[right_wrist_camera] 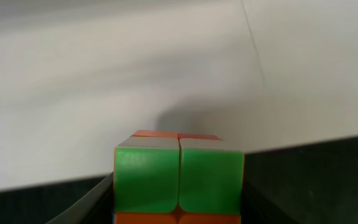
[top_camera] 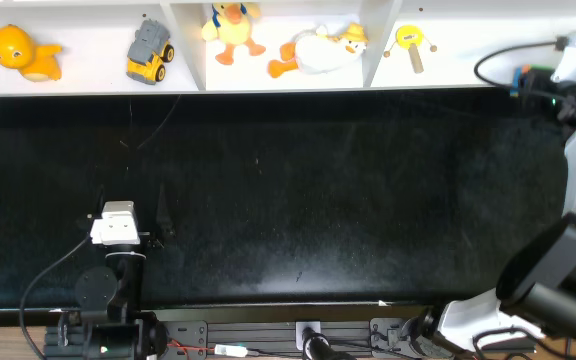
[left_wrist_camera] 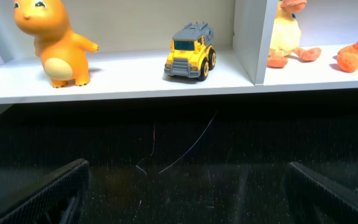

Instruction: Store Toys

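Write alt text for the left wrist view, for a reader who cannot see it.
A white shelf holds an orange toy figure and a yellow truck in one compartment, with a plush duck past the divider. Below lies the black tabletop, with the left gripper open.

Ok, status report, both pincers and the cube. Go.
Left pincer open, well above black mat. Right pincer shut on green cube, facing white shelf. Truck, duck already shelved.
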Motion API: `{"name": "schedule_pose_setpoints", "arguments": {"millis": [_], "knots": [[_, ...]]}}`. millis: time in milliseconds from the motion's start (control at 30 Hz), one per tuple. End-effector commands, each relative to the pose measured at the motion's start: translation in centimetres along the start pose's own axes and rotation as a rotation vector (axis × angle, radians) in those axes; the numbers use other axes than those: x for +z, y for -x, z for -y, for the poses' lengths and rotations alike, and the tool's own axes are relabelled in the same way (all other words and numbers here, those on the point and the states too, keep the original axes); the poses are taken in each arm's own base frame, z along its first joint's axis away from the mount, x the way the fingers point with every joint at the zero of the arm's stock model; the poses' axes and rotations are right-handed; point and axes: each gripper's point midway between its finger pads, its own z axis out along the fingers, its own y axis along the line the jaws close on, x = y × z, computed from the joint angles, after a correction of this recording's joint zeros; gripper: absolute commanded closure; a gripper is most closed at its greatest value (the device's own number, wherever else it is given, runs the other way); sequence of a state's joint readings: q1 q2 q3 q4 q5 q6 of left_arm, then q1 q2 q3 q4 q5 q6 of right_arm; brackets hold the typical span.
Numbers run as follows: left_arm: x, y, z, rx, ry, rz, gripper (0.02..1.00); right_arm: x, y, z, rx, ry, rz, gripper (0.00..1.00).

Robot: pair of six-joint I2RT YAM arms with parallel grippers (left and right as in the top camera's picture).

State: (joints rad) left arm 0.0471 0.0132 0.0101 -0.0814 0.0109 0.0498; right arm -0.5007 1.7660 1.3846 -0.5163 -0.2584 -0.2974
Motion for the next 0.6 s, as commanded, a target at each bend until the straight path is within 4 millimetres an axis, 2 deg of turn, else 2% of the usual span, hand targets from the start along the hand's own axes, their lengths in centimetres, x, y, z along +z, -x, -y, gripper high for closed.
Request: {"name": "schedule_pose_setpoints", "arguments": {"millis": [33,200,300,333,367,400,600], "knots": [[0.0,0.1,0.2,-0.021,-0.013,0.008,0.020,0.7,3.9,-1.4,0.007,0.028,0.046,0.557],[0.0,0.1,0.3,-0.021,-0.013,0.008,0.020,2.1,5.7,-2.9,-0.017,0.056,0.047,0.557],[0.0,0.1,0.2,-0.021,-0.013,0.008,0.020,3.0,6.1,-3.4,-0.021,0.067,0.044,0.551],[0.0,0.1,0.3,-0.021,-0.013,0.008,0.020,3.4,6.0,-3.5,-0.017,0.070,0.039,0.485],[0.0,0.1,0.2,-0.021,-0.013,0.008,0.020,3.9,5.8,-3.4,-0.015,0.072,0.030,0.283],[0.0,0.1,0.3,-0.021,-0.013,0.008,0.020,4.1,5.6,-3.4,-0.010,0.072,0.025,0.003],[0.0,0.1,0.2,-0.021,-0.013,0.008,0.020,3.9,4.6,-2.6,0.004,0.023,-0.021,0.005]]}}
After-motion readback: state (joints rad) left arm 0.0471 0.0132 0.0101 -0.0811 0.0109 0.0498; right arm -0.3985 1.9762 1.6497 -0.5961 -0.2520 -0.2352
